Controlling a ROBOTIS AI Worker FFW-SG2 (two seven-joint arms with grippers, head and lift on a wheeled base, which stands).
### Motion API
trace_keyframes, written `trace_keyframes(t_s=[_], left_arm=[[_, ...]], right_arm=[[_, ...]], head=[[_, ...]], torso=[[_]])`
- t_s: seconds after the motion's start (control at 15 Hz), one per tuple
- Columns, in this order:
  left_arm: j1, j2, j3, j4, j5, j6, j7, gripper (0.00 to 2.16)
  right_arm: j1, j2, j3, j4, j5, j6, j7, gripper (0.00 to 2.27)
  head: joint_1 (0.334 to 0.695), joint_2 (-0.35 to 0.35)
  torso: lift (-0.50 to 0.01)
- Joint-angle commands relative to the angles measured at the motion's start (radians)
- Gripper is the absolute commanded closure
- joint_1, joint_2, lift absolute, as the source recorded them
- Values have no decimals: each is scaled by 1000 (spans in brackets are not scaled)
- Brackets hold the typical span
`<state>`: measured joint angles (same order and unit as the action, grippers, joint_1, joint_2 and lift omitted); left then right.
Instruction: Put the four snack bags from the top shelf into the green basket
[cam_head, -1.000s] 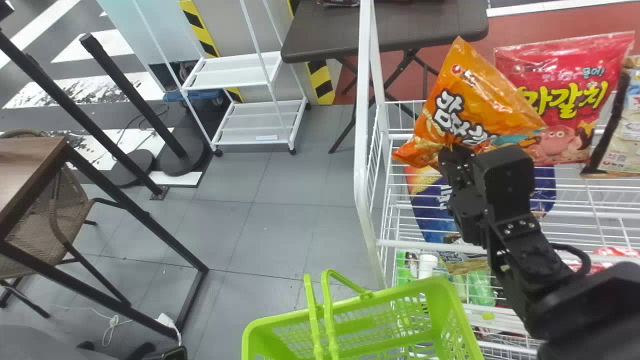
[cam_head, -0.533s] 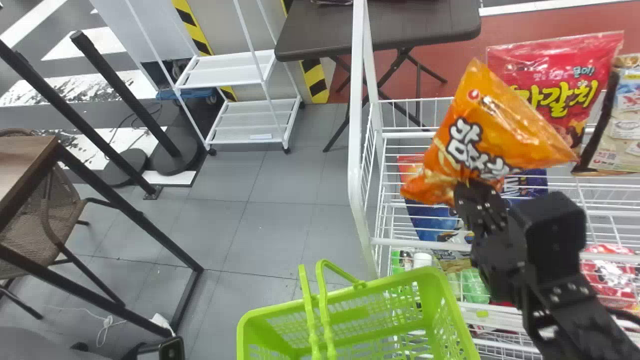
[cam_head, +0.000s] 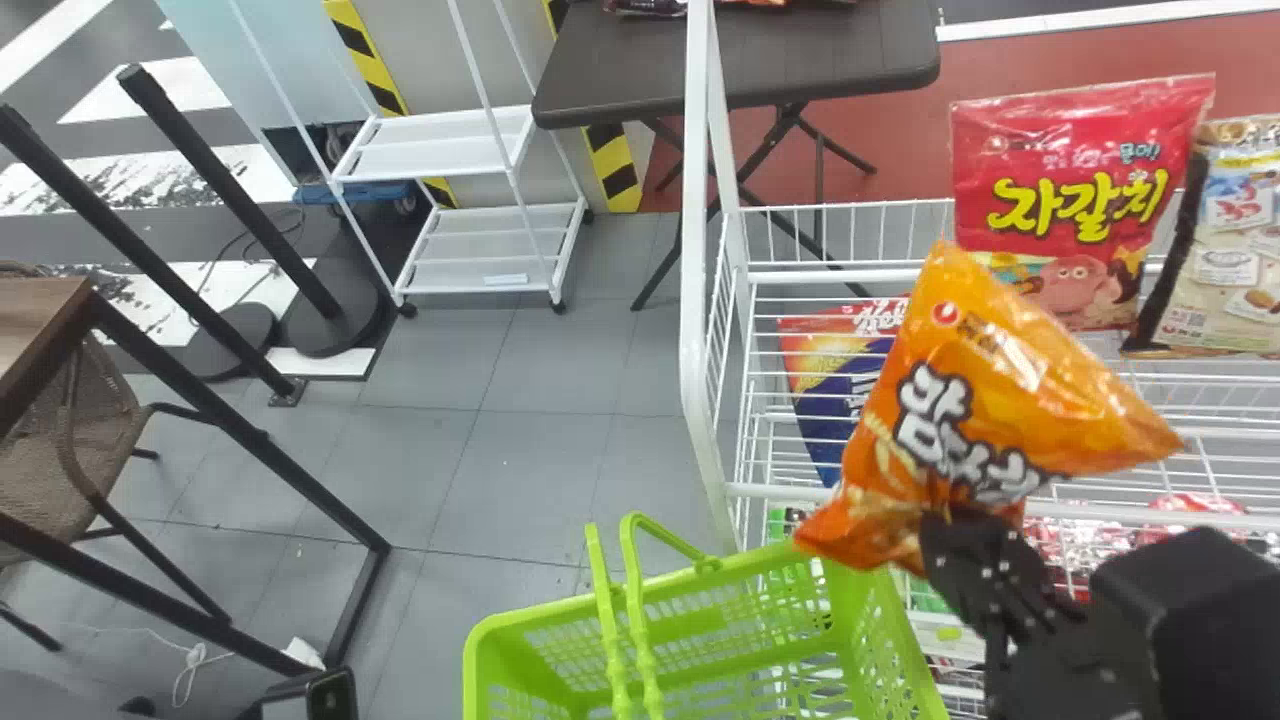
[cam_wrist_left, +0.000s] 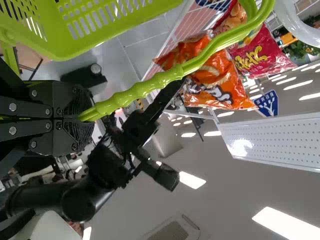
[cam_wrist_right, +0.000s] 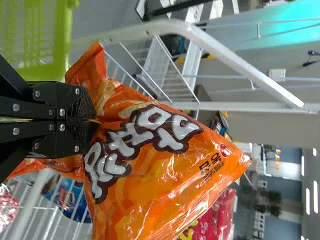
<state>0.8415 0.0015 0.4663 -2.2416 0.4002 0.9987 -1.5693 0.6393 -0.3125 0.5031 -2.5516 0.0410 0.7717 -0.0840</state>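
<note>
My right gripper (cam_head: 950, 530) is shut on the lower edge of the orange snack bag (cam_head: 970, 400), held just behind and right of the green basket (cam_head: 890, 640). In the right wrist view, the right gripper (cam_wrist_right: 92, 120) pinches the orange bag (cam_wrist_right: 150, 160). A red bag (cam_head: 1085, 200) and a beige bag (cam_head: 1225, 250) stand on the top shelf; a blue bag (cam_head: 825, 400) lies behind the orange one. In the left wrist view, my left gripper (cam_wrist_left: 85, 117) is shut on the basket handle (cam_wrist_left: 140, 90).
The white wire rack (cam_head: 850, 272) stands at the right, with its tall side frame (cam_head: 695, 300) behind the basket. Packages lie on its lower shelves. A dark folding table (cam_head: 740, 70) and a white cart (cam_head: 450, 145) are farther back.
The right gripper has carried the orange bag across toward the basket, away from the red bag. The whole head view has shifted slightly left.
</note>
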Motion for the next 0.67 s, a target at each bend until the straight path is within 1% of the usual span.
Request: trace_keyframes(t_s=[0.0,0.07,0.2,0.4,0.6], left_arm=[[-1,-4,0,5,-1,1,-11,2152],[-4,-4,-1,8,-1,1,-11,2152],[-7,-4,-1,10,-3,1,-11,2152],[-10,-4,-3,11,-3,1,-11,2152],[-13,-4,-12,19,-8,1,-11,2152]], right_arm=[[-1,-36,64,-47,-15,133,3,2246],[-20,-42,106,-49,-15,200,3,2246],[-72,-42,169,-35,-32,311,4,2246],[-167,-42,253,42,-92,344,3,2246],[-225,-42,304,85,-159,366,3,2246]], head=[[695,326],[695,350],[695,350],[695,350],[695,350]], torso=[[-6],[-6],[-6],[-6],[-6]])
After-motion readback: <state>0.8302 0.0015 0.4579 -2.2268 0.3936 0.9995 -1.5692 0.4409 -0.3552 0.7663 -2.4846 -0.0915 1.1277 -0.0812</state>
